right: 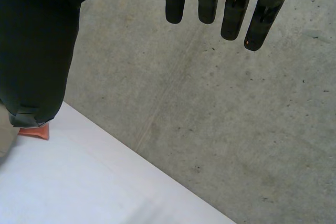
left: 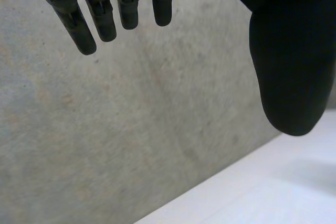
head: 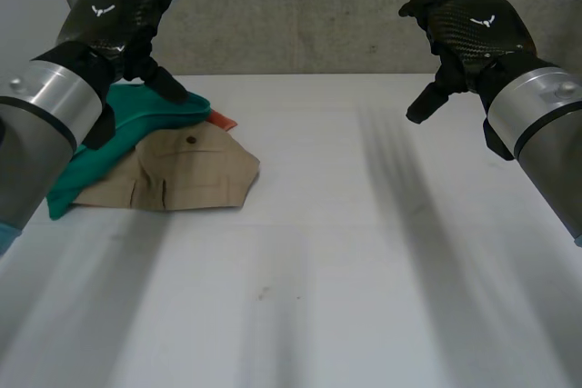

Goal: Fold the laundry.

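A small pile of laundry lies on the white table (head: 364, 252) at the far left: tan shorts (head: 177, 172) with a buttoned pocket, a teal garment (head: 136, 124) on top of them, and an orange piece (head: 221, 120) peeking out at the back. My left hand (head: 123, 15) hovers open above the pile's back edge, holding nothing. Raised at the far right, my right hand (head: 468, 29) is open too, well away from the clothes. In the left wrist view the fingers (left: 100, 11) hang straight; in the right wrist view the fingers (right: 220, 3) are straight, and the orange piece (right: 34, 131) shows beside the thumb.
A grey concrete wall (head: 300, 6) stands right behind the table's far edge. The same wall (left: 131, 119) lies ahead of the left hand's fingers, and the wall (right: 210, 119) ahead of the right hand's, with the table edge (right: 105, 182) below.
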